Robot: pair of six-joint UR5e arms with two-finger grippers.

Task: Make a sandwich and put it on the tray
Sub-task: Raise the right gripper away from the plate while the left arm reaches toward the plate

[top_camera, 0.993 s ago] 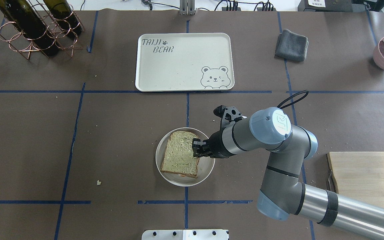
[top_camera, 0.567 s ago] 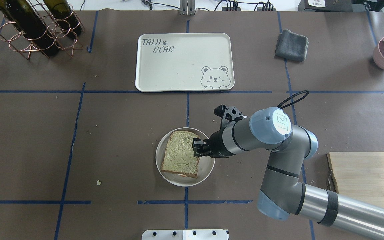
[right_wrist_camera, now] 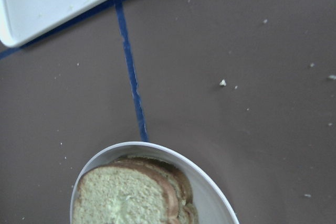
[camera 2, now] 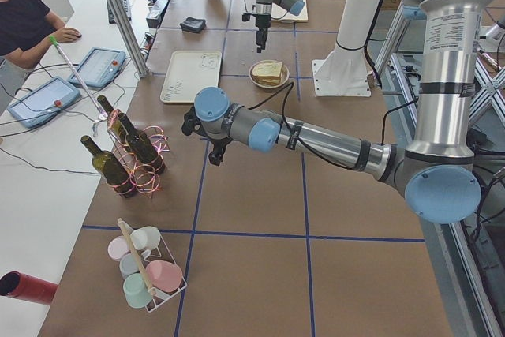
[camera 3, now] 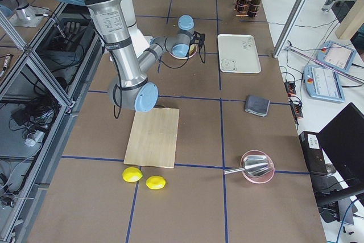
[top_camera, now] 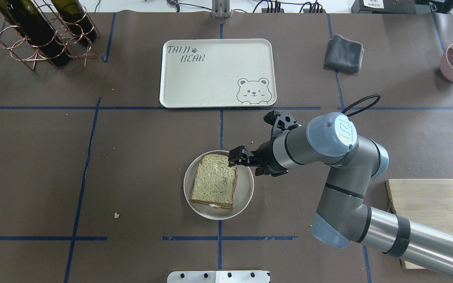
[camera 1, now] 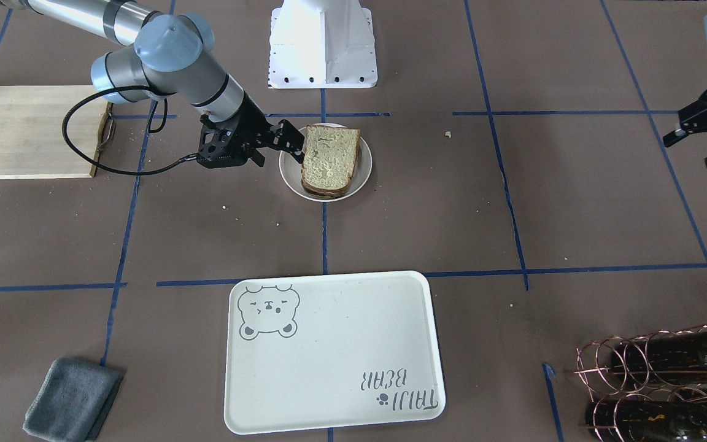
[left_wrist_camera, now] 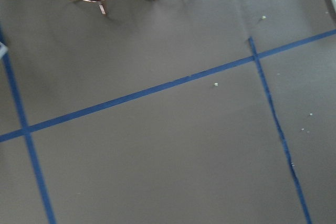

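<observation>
Right claw (top_camera: pixel 234 156): fingers apart, over the far-right rim of the plate (top_camera: pixel 245 188), just beside the sandwich (top_camera: pixel 213 182). Sandwich: 2 slices stacked on the plate. Tray (top_camera: pixel 214 78) farther off, well apart. Left claw (camera 1: pixel 690 150): fingers apart, far left.

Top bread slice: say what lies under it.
A second slice shows its crust edge beneath the top slice, both on the round plate. Whatever filling sits between them is covered.

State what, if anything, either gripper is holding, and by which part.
Nothing is held. The sandwich lies on the plate, right gripper beside its corner; left gripper empty.
</observation>
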